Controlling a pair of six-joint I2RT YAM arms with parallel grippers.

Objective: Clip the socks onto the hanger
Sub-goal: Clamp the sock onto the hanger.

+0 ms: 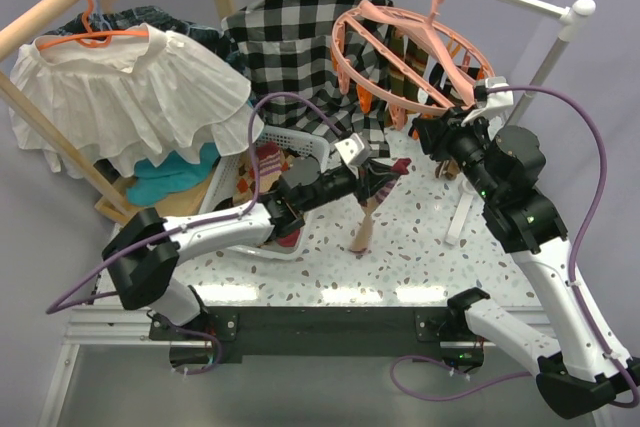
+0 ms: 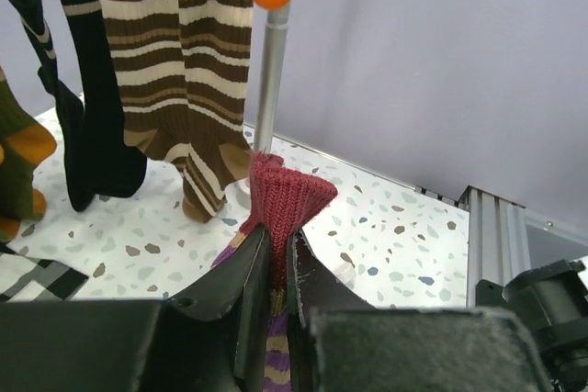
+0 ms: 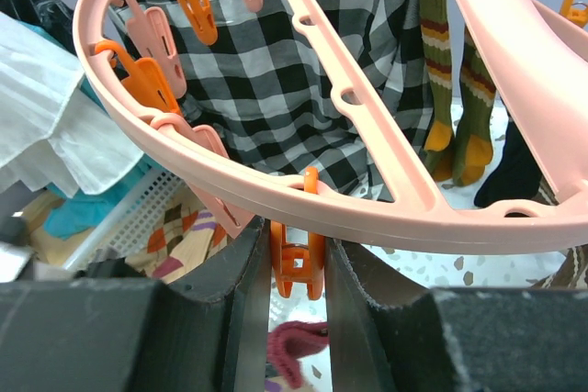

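My left gripper [image 2: 278, 254] is shut on a sock [image 2: 287, 199] with a dark red ribbed cuff and purple and tan stripes. In the top view that sock [image 1: 363, 227] hangs from the left gripper [image 1: 378, 177] down to the table. The salmon-pink hanger [image 1: 370, 42] hangs tilted from the rail. My right gripper [image 3: 297, 273] is shut on one of its orange pegs [image 3: 297, 259] under the ring [image 3: 276, 185], and the red cuff [image 3: 294, 346] shows just below. Brown striped [image 2: 179, 61], black [image 2: 92, 89] and olive [image 3: 441, 71] socks hang clipped.
A black-and-white checked shirt [image 1: 290, 37] hangs behind the hanger. A white mesh basket [image 1: 290, 142] holding an argyle sock [image 3: 179, 236] stands left of the left gripper. A white blouse [image 1: 130, 87] hangs on an orange coat hanger far left. A metal pole [image 2: 266, 80] rises beside the socks.
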